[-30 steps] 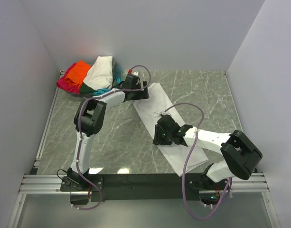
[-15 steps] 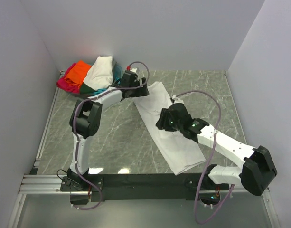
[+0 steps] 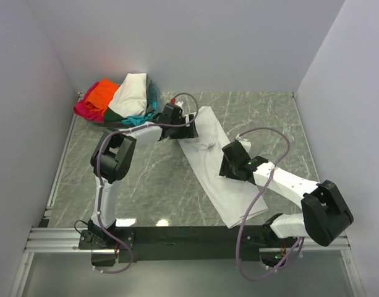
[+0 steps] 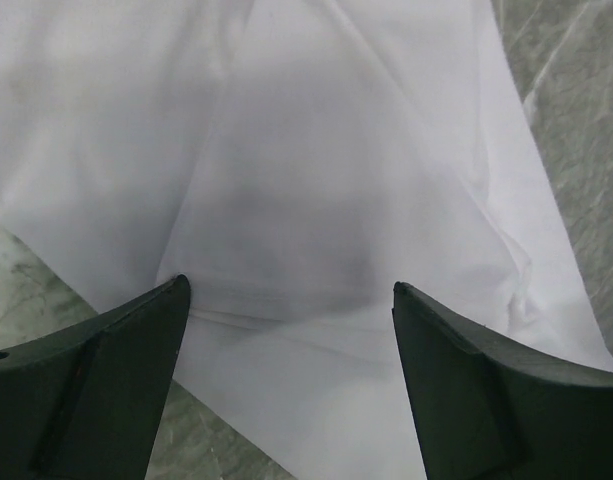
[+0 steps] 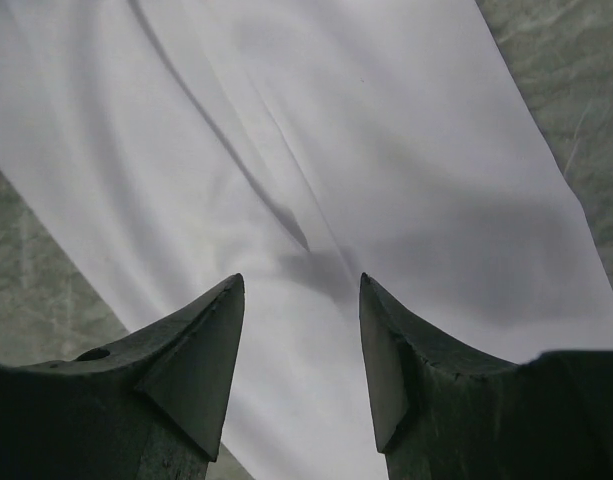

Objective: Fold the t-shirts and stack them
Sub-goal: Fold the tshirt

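A plain white t-shirt, folded into a long strip, lies slantwise on the marble table from the back middle toward the front right. My left gripper hovers over the strip's far end, jaws wide open, cloth below and nothing between the fingers. My right gripper is over the strip's middle, open, with only wrinkled white cloth beneath it. More t-shirts lie heaped at the back left: cream-white, orange, magenta-pink, teal and dark green.
Grey walls close off the table on the left, back and right. A metal rail runs along the left edge. The black base bar with both arm mounts spans the near edge. Bare marble lies left of the strip.
The right arm swung from the strip's lower part up to its middle, jaws widening. The left gripper stayed over the far end, which now shows wrinkles.
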You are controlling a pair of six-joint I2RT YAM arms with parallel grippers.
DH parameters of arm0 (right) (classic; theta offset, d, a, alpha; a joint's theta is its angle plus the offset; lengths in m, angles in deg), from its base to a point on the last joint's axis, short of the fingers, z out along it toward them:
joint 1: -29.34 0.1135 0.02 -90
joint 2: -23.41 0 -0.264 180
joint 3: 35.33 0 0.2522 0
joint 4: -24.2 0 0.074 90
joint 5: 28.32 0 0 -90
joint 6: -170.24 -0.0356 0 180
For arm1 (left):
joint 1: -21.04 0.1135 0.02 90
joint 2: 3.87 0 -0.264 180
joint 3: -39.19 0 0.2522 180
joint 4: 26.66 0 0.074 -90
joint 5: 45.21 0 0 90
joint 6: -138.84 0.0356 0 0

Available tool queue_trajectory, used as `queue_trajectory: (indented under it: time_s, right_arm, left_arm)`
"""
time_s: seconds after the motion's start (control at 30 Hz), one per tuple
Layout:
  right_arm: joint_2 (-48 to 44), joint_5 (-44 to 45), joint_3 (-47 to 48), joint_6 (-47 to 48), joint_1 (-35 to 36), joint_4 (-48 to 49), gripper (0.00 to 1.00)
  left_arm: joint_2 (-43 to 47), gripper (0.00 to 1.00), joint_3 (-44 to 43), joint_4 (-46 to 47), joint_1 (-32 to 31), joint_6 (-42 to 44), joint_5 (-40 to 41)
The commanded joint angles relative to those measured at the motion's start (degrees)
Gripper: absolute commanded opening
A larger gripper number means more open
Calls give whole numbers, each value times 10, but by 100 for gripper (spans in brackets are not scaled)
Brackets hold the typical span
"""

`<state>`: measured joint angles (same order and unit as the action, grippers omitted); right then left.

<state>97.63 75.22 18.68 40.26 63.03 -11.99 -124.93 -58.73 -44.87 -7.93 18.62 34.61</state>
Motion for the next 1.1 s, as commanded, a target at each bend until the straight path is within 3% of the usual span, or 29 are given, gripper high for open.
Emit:
queue_trajectory:
  time_s: [0.0,0.47,0.83,1.07]
  right_arm:
    - [32,20,-2,-23,1,4,57]
    - [152,-54,53,-33,52,35,54]
    - [248,-84,155,-15,58,37,54]
    - [291,-101,207,-6,58,37,54]
  left_arm:
    - [-28,88,-39,-8,0,-2,-17]
    - [-152,90,-226,-93,44,15,-50]
    - [-241,90,-369,-124,83,1,-92]
    - [-266,91,-411,-123,96,4,-96]
